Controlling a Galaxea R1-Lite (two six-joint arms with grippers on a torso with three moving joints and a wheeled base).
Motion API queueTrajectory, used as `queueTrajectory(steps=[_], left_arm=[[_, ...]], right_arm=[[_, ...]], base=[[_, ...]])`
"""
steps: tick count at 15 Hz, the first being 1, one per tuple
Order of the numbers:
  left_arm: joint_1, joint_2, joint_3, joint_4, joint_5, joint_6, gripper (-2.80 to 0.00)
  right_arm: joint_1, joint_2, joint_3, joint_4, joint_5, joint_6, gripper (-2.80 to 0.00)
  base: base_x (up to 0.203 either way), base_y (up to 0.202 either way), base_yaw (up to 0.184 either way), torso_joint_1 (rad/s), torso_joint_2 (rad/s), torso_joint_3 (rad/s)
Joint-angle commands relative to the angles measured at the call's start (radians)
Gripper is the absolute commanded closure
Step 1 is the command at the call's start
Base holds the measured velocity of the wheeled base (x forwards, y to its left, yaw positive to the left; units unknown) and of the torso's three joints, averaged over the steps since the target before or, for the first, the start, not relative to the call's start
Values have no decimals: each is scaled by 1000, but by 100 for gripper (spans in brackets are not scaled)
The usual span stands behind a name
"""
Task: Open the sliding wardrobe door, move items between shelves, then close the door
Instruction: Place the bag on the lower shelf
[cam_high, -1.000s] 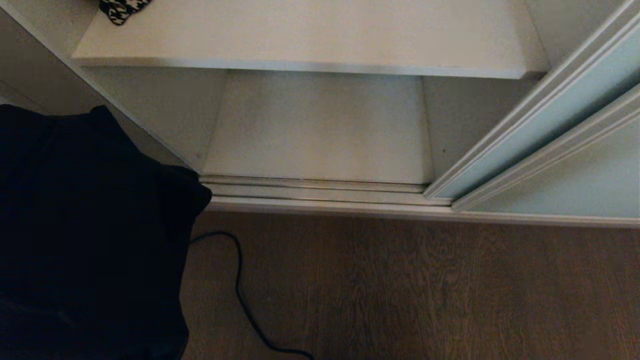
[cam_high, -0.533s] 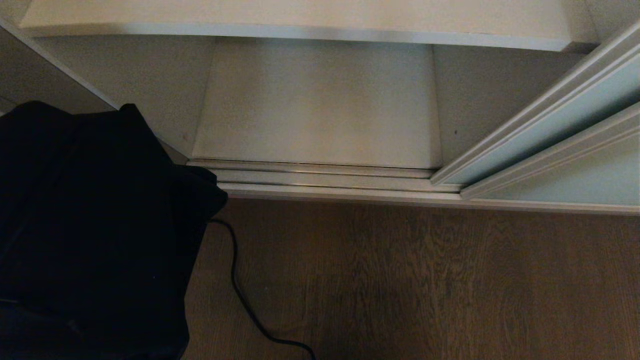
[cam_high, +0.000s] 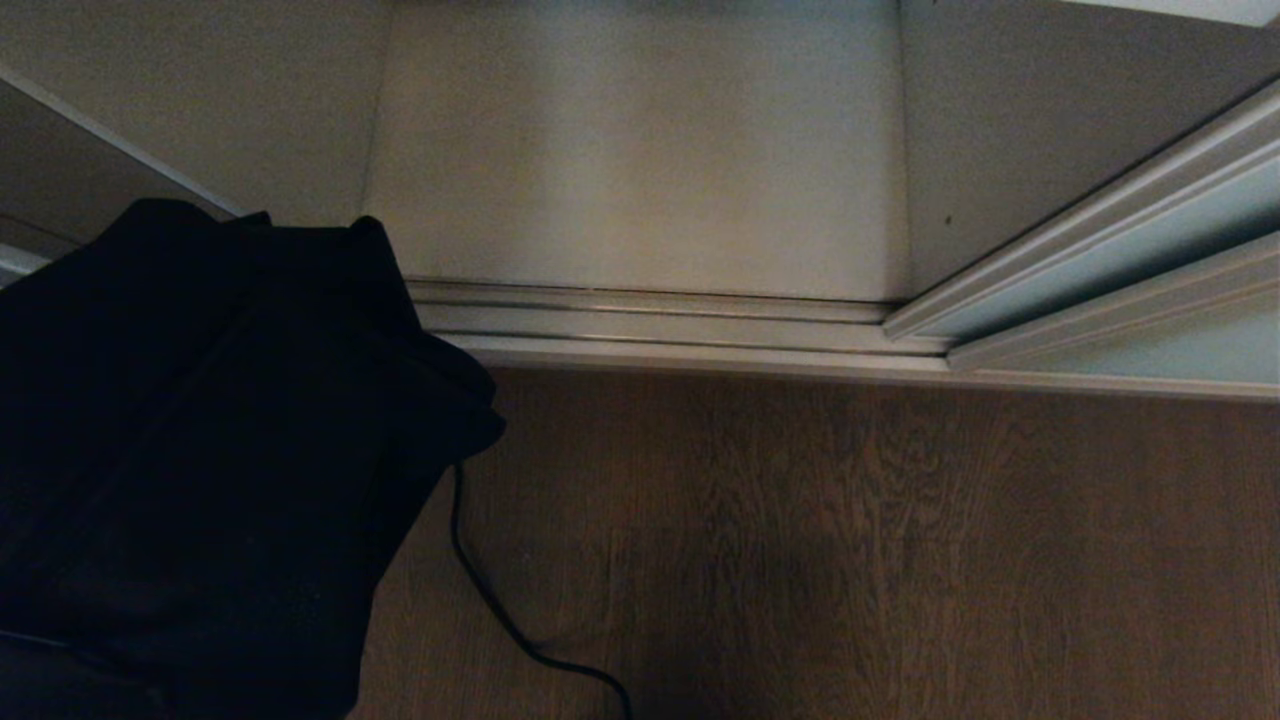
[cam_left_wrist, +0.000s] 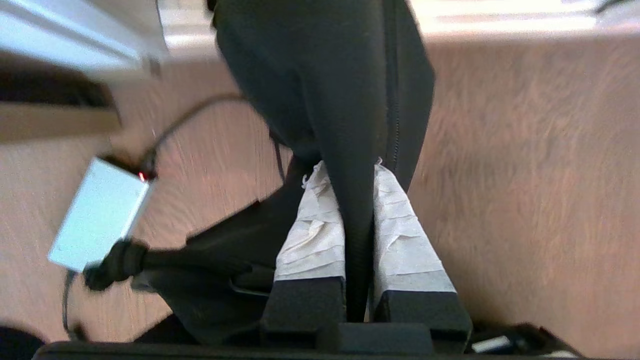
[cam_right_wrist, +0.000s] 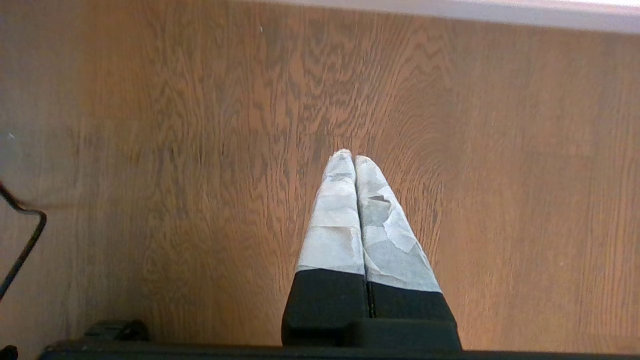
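The open wardrobe bay shows its lowest off-white laminate shelf board (cam_high: 640, 170), set between plain off-white walls, with nothing resting on the part that shows. In front of it runs the ridged cream floor track (cam_high: 660, 320). The pale mint-green frosted glass sliding wardrobe door (cam_high: 1110, 275), in its slim cream frame, stands pushed to the right side, just ahead of a second panel like it (cam_high: 1180, 345).

The floppy black fabric drawstring bag (cam_high: 210, 450) hangs outside the wardrobe at the left, above the brown wood-grain floor (cam_high: 850, 540) and overlapping the left end of the track in the head view. The left gripper (cam_left_wrist: 347, 172) holds it: the paper-wrapped jaws are nearly closed, pinching a narrow fold of the black cloth between them, and the bag drapes away beyond the fingertips. Below it on the floor lie a grey power brick (cam_left_wrist: 97, 215) and a thin black cable (cam_high: 490, 600).

The right gripper (cam_right_wrist: 354, 159) points down at bare floor, apart from everything, its wrapped jaws pressed fully together and holding nothing.
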Motion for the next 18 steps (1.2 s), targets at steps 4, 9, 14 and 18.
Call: queueTrajectory(steps=[4, 9, 14, 18], left_arm=[[2, 4, 81, 3, -15, -56, 0], [8, 20, 184, 2, -107, -203, 0], [30, 176, 184, -43, -206, -480, 0], [31, 287, 167, -80, -301, -580, 0]], right_arm=[[0, -3, 0, 0, -1, 0, 0], [0, -3, 0, 0, 0, 0, 0], [0, -3, 0, 0, 0, 0, 0], [0, -3, 0, 0, 0, 0, 0]], base=[[0, 0, 0, 4, 5, -174], [0, 0, 0, 1, 1, -19], [0, 0, 0, 0, 0, 0], [0, 0, 0, 0, 0, 0]])
